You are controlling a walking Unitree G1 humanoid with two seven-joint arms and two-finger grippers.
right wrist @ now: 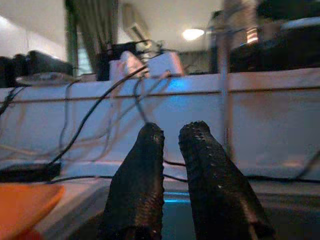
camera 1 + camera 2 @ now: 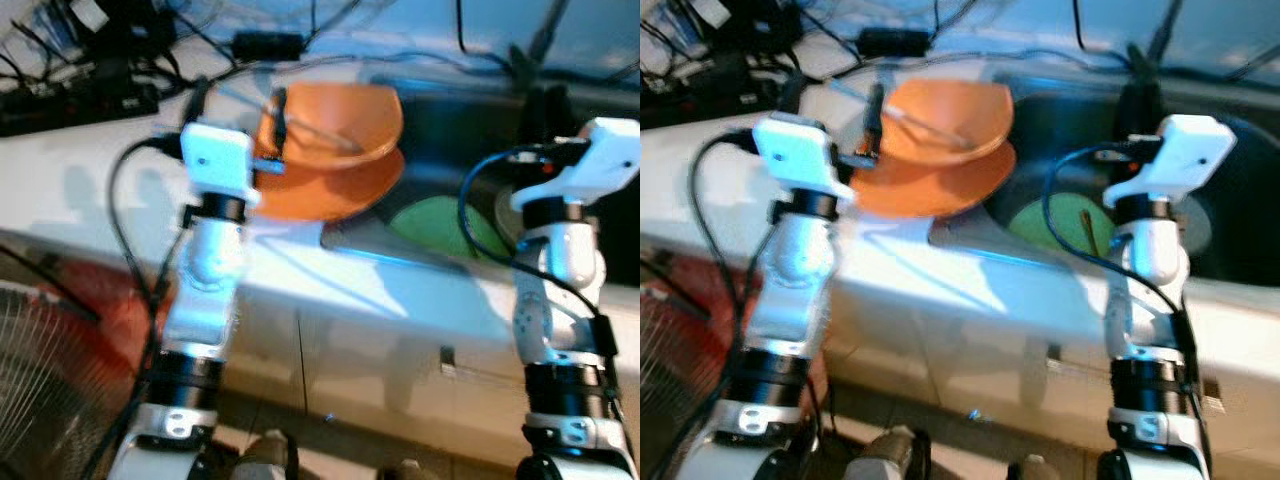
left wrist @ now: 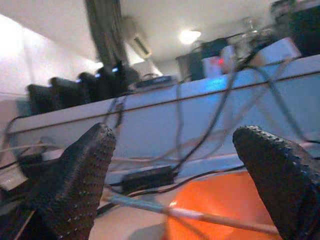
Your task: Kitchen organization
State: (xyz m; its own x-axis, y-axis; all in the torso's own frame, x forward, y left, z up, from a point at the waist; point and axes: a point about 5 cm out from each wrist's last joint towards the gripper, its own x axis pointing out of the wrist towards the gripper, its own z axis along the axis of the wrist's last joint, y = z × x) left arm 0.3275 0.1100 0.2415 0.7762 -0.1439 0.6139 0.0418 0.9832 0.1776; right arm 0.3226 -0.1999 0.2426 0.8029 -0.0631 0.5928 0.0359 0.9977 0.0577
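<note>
Orange bowl [image 2: 335, 125] sits stacked on an orange plate [image 2: 340, 190] at the 12 o'clock position of the head views. The pair rests on the white counter [image 2: 90, 180], overhanging the near-left corner of the dark sink [image 2: 1240, 215]. A thin stick-like utensil [image 2: 325, 135] lies across the bowl's inside; you cannot tell what kind it is.

Note the left gripper [image 3: 180, 190]. Its wrist view shows both black fingers [image 3: 75, 185] spread wide, holding nothing, with the utensil and the orange rim between and beyond them. In the head views the left arm reaches to the bowl's 9 o'clock side, level with its rim. Judge this as an approach for a grasp: the fingers are released so that they can straddle the rim or the utensil. Whether a fingertip touches the bowl already cannot be told.

Note the right gripper [image 1: 172, 165]. Its fingers are nearly closed and hold nothing. The right arm stands at 3 o'clock, over the sink's front edge. A green round item [image 2: 1065, 225] lies in the sink at the arm's 9 o'clock. Judge this arm as parked clear of the work.

Cables [image 2: 120, 90] crowd the counter at 10 o'clock behind the bowl. Expect the stack to tip if it is gripped on one side, since it hangs partly over the sink.
</note>
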